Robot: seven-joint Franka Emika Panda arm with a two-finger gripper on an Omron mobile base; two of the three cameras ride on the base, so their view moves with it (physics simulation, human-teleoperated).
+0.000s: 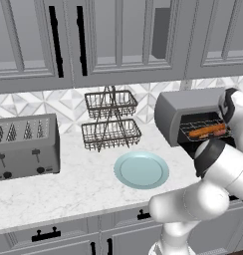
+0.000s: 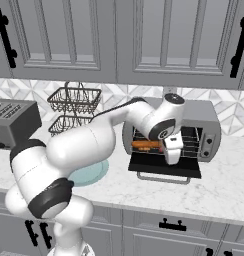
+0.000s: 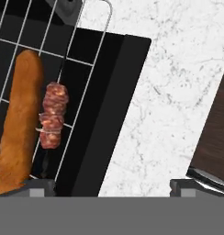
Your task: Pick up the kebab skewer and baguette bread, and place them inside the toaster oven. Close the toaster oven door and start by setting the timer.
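Hand [image 2: 173, 161] is spread wide and empty, hanging just over the dropped black oven door [image 2: 164, 167], fingertips pointing down at it. Nothing between the fingers [image 3: 38, 187].

Both food items sit just beyond the hand, side by side on the wire rack [image 3: 63, 69] inside the grey box-shaped toaster oven [image 2: 169, 130]: the long golden-brown baguette [image 3: 19, 119] farther in, and the short kebab skewer with red-brown meat chunks [image 3: 53, 114] between it and the rack's near edge. They look close, maybe touching; can't tell.

My read: loading is done, next is closing the door. To do it well:
- Back the hand clear of the rack edge first, so the fingers don't drag the skewer out.
- Get under the door's front lip or its thin metal handle bar [image 2: 163, 179] and push up and in along the hinge arc, not straight forward.
- The rack seems to stick out over the door in the hand view; if it does, the door may foul on it, so nudge it in first.
- Then reach to the far side of the hand for the round knobs [image 2: 209, 142] on the oven's right panel for the timer. Which one is the timer I can't tell.

Under and beside the hand, white marbled counter [image 2: 229, 185], smooth, so the oven might slide if pushed hard. Further out: round pale teal plate [image 1: 141, 170], two-tier dark wire basket [image 1: 111, 119], grey slot-topped toaster [image 1: 25, 145]. Grey panelled cabinets [image 2: 144, 40] above, patterned tile backsplash [image 1: 49, 107] behind.
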